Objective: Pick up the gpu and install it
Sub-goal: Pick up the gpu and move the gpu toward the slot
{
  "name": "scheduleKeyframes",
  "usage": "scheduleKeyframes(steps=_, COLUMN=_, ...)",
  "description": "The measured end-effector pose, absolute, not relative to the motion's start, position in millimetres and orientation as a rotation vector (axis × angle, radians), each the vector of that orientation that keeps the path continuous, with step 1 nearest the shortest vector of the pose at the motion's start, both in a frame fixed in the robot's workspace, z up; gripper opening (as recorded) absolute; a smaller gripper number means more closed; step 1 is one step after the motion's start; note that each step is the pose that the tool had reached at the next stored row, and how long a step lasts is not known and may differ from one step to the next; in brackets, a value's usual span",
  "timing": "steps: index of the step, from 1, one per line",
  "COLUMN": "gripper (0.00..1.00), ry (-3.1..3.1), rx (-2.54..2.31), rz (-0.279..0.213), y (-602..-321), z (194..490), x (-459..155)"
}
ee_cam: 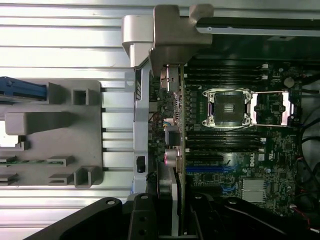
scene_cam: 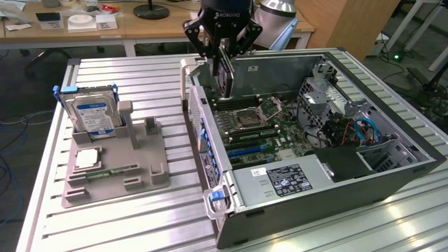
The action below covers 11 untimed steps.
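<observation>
My gripper is shut on the gpu, a thin card with a black cooler that hangs on edge from the fingers. It is held above the open computer case, near the case's rear wall and over the motherboard. In the wrist view the gpu shows edge-on, its silver end bracket at the far end. The gripper clamps it from both sides. The card runs alongside the case's rear panel, above the memory slots. I see a gap between the card and the board.
A grey holder tray on the slatted table at the exterior view's left carries a hard drive, a processor chip and a memory stick. Inside the case are the open CPU socket, the power supply and cables.
</observation>
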<state>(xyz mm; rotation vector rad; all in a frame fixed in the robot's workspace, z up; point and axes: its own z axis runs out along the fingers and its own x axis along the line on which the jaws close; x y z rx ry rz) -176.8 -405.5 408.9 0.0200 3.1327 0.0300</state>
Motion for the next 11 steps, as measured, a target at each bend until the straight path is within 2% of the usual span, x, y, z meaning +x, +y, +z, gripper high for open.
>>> scheduleKeyframes(steps=11, gripper=0.28, ry=3.133, rx=0.012, rz=0.03, y=-405.5, z=408.7, x=-169.9)
